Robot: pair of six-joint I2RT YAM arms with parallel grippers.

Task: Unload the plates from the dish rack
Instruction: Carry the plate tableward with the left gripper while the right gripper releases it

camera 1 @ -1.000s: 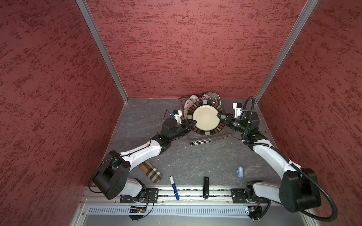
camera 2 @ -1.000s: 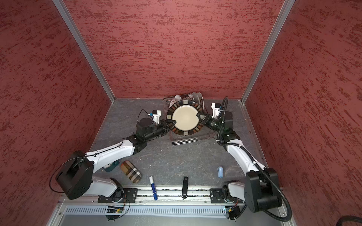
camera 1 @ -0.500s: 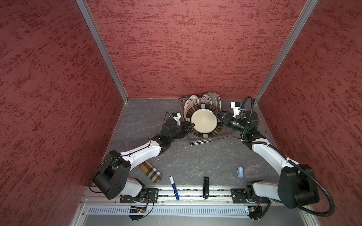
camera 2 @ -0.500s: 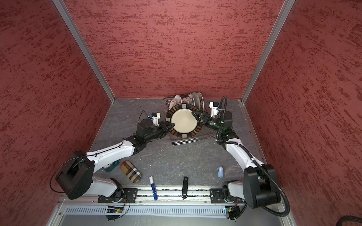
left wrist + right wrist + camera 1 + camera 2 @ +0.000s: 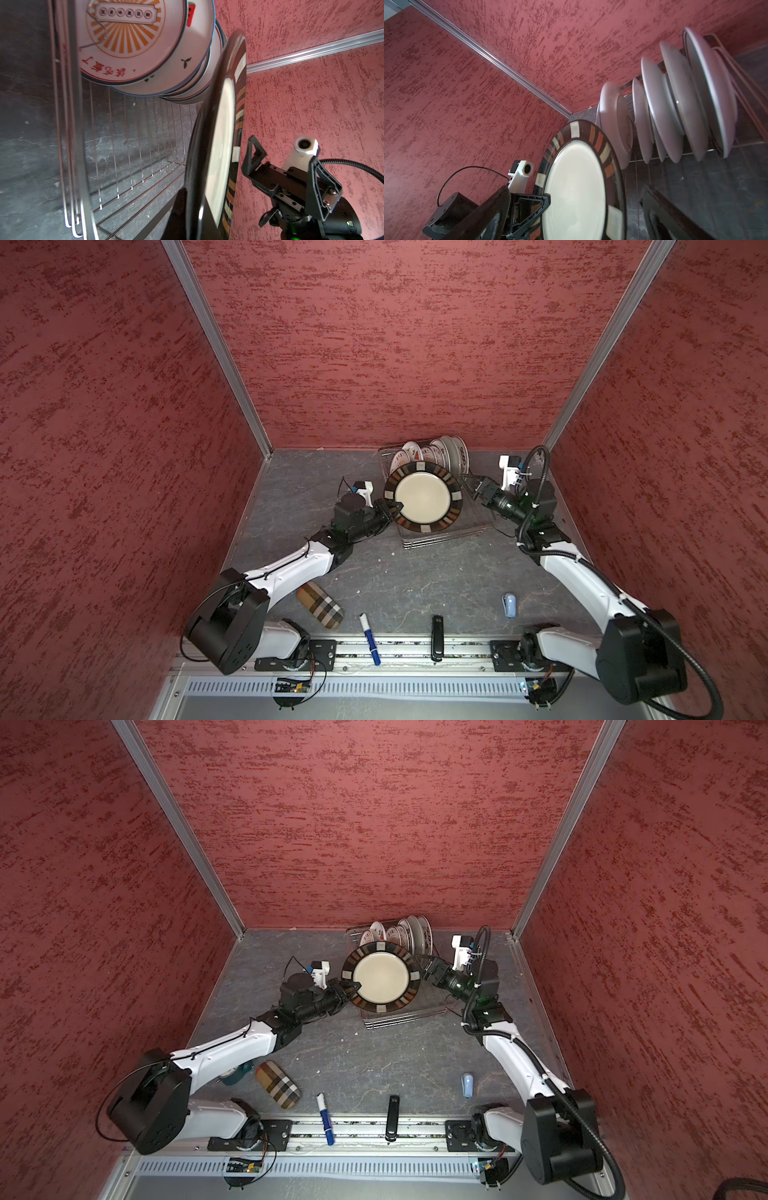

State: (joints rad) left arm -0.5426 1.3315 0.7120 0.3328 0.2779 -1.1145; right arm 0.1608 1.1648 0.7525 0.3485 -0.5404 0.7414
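A large plate (image 5: 423, 497) (image 5: 382, 982) with a cream centre and a dark patterned rim hangs above the front of the dish rack (image 5: 440, 537) (image 5: 399, 1017). My left gripper (image 5: 394, 506) (image 5: 353, 986) (image 5: 197, 224) is shut on its left rim. The left wrist view shows this plate (image 5: 220, 145) edge-on. My right gripper (image 5: 469, 485) (image 5: 424, 967) (image 5: 577, 228) stands open at the plate's right rim, its jaws wide on either side of the plate (image 5: 577, 187). Several more plates (image 5: 432, 452) (image 5: 399, 934) (image 5: 675, 108) stand upright at the back of the rack, the front one (image 5: 128, 37) with an orange sunburst.
Near the front edge lie a plaid case (image 5: 320, 605), a blue marker (image 5: 370, 639), a black stick-shaped object (image 5: 437, 637) and a small light-blue object (image 5: 509, 605). A teal clock (image 5: 232, 1077) peeks out under the left arm. Red walls close in on three sides.
My right gripper has opened and let go of the big plate's right rim. The left gripper has carried the plate slightly left and toward the front.
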